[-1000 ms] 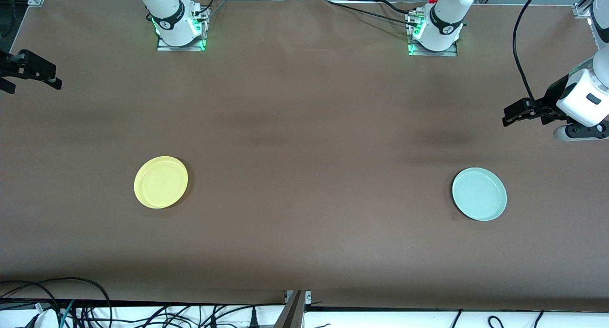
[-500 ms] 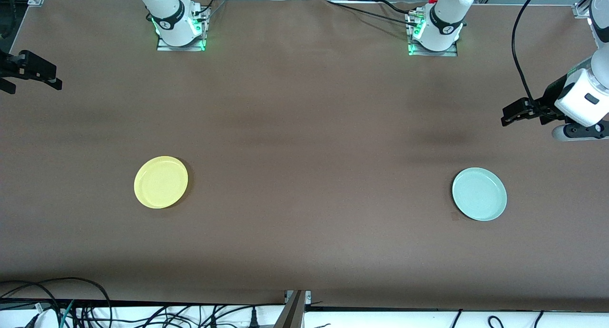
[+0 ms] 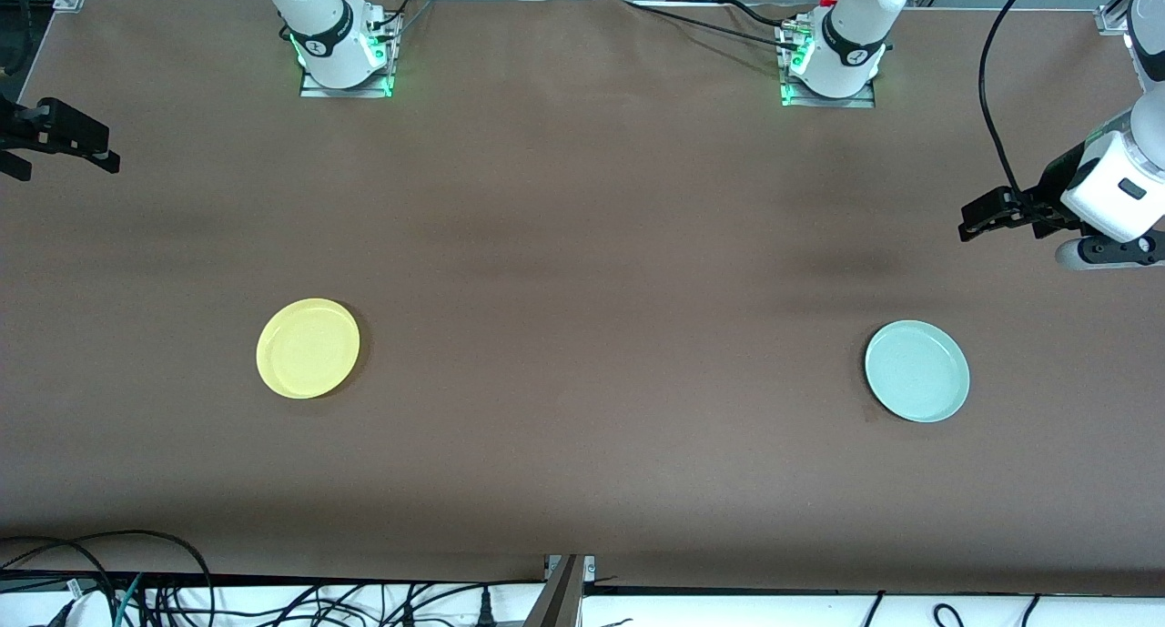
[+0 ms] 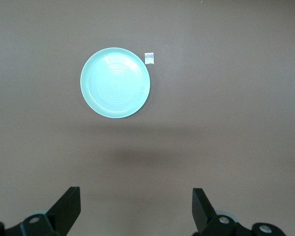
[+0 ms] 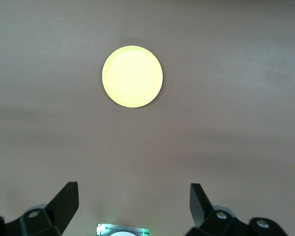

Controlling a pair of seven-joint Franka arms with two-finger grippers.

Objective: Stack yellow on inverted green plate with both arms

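The yellow plate point(image 3: 308, 348) lies rim up on the brown table toward the right arm's end; it also shows in the right wrist view point(image 5: 132, 76). The green plate point(image 3: 916, 383) lies rim up toward the left arm's end, and the left wrist view point(image 4: 115, 82) shows faint rings in its hollow. My left gripper point(image 3: 974, 221) hangs high over bare table at the left arm's end, open and empty point(image 4: 135, 206), apart from the green plate. My right gripper point(image 3: 55, 145) hangs high over the table's edge at the right arm's end, open and empty point(image 5: 132, 201), apart from the yellow plate.
A small white scrap point(image 4: 149, 58) lies on the table just beside the green plate. The arms' bases point(image 3: 344, 54) point(image 3: 830, 67) stand with green lights along the table's back edge. Cables point(image 3: 109, 581) hang off the edge nearest the front camera.
My left gripper has not shifted over the table. The right arm and both plates have not moved.
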